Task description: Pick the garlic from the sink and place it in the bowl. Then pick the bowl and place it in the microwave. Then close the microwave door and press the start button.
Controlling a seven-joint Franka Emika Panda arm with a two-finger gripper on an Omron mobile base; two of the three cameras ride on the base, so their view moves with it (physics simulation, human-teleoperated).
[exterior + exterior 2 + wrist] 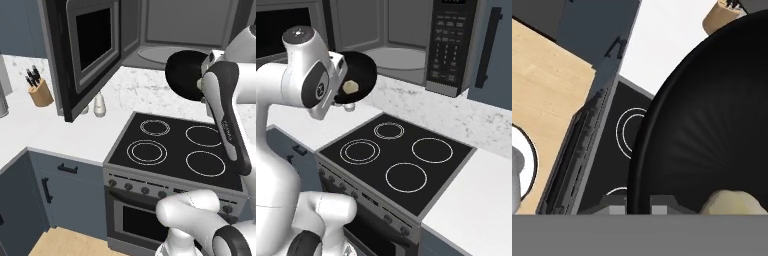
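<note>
We see the microwave [406, 40] cavity standing open ahead, its mouth wide and its grey floor with the round turntable [393, 56] bare, so there is room to pass straight in. The microwave door [82, 50] swings far out to the left and walls off that side; anything coming from the left counter would meet it. The keypad strip [450, 42] bounds the right edge of the opening. Below, the cooktop [398, 157] is flat and bare, leaving free height up to the cavity. On the left counter a knife block [40, 90] stands near the back edge, and a small bottle [100, 105], perhaps a shaker, sits under the door's lower corner.
</note>
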